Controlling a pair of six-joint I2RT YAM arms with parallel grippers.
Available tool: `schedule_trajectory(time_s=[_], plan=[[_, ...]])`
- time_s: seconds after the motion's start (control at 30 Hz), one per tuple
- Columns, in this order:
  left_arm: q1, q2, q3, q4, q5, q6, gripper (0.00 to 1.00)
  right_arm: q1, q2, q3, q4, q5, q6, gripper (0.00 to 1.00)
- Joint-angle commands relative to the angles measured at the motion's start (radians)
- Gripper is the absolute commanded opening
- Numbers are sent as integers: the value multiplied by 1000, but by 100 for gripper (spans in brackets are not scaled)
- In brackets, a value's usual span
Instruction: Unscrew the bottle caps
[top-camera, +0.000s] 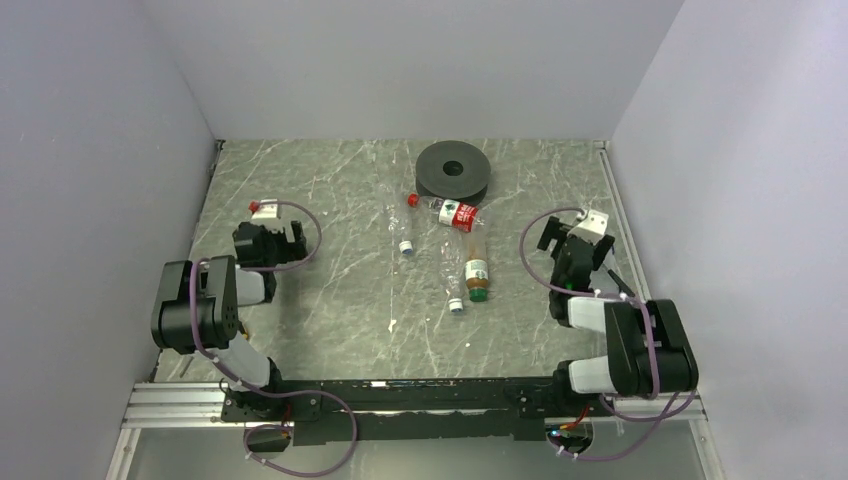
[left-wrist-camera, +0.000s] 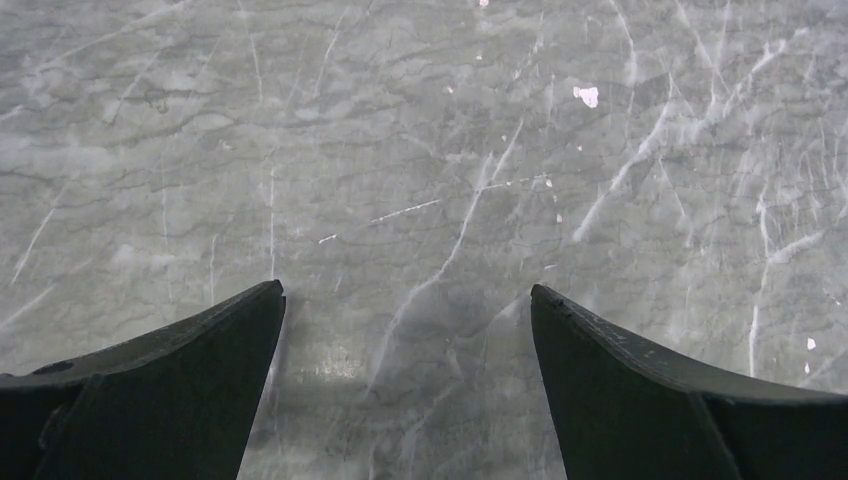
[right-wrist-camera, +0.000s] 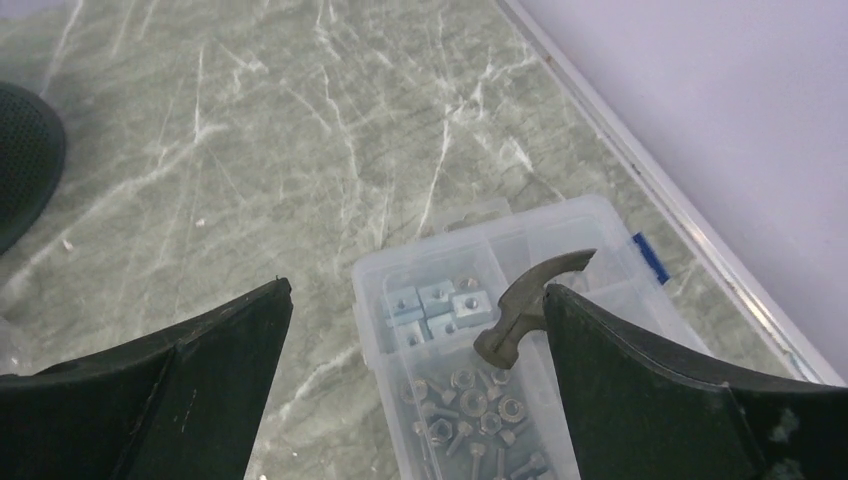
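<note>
Several small bottles lie on their sides mid-table in the top view. A clear one with a red label (top-camera: 455, 213) and red cap lies just in front of the black disc. A plain clear one (top-camera: 402, 230) lies left of it, an amber-brown one (top-camera: 476, 270) with a green cap is nearer, and another clear one (top-camera: 452, 293) lies beside that. My left gripper (top-camera: 272, 243) (left-wrist-camera: 406, 288) is open low over bare marble, far left of the bottles. My right gripper (top-camera: 572, 250) (right-wrist-camera: 417, 286) is open to their right, with nothing between its fingers.
A black disc (top-camera: 453, 170) sits at the back centre; its edge (right-wrist-camera: 20, 160) shows in the right wrist view. Under the right gripper lies a clear plastic box (right-wrist-camera: 600, 225) of nuts and bolts with a hammer head (right-wrist-camera: 520, 310) on it. Walls enclose the table on three sides.
</note>
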Motion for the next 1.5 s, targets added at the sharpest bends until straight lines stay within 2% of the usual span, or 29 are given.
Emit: schedule_trajectory(time_s=[0.0,0.07,0.13,0.2,0.3,0.4,0.43,0.5,0.57,0.63,0.73,0.83,1.03,1.3,1.47], plan=[[2,-65,206,-361,22,3,99,-3,-156,171,-335,67,87,100],[1,-43,383,-682,52,54,99,-3,-186,272,-538,30,135,100],[1,-6,525,-924,88,96,99,-4,-187,347,-646,-24,164,100],[2,19,641,-1087,105,140,99,-5,-202,391,-722,-28,267,100],[8,25,732,-1244,146,171,99,-10,-260,418,-854,-51,575,100],[11,3,796,-1362,240,184,99,-13,-300,395,-777,-253,530,100],[10,-7,813,-1391,286,196,99,-5,-296,412,-797,-298,499,100],[12,-15,850,-1459,398,235,99,60,-251,523,-936,-263,452,100],[12,-3,896,-1542,480,276,99,182,-184,631,-1043,-157,385,100],[12,21,942,-1616,546,307,99,308,-131,708,-1073,-73,323,100],[14,64,994,-1683,593,326,99,447,-3,845,-1151,-29,297,100],[24,83,1023,-1707,595,315,99,517,147,997,-1245,-59,295,100],[33,114,1035,-1698,585,268,99,620,364,1175,-1269,-147,253,100],[34,86,1042,-1717,560,292,99,675,561,1339,-1214,-268,190,100],[34,85,1031,-1704,554,289,99,692,670,1411,-1210,-263,174,100]])
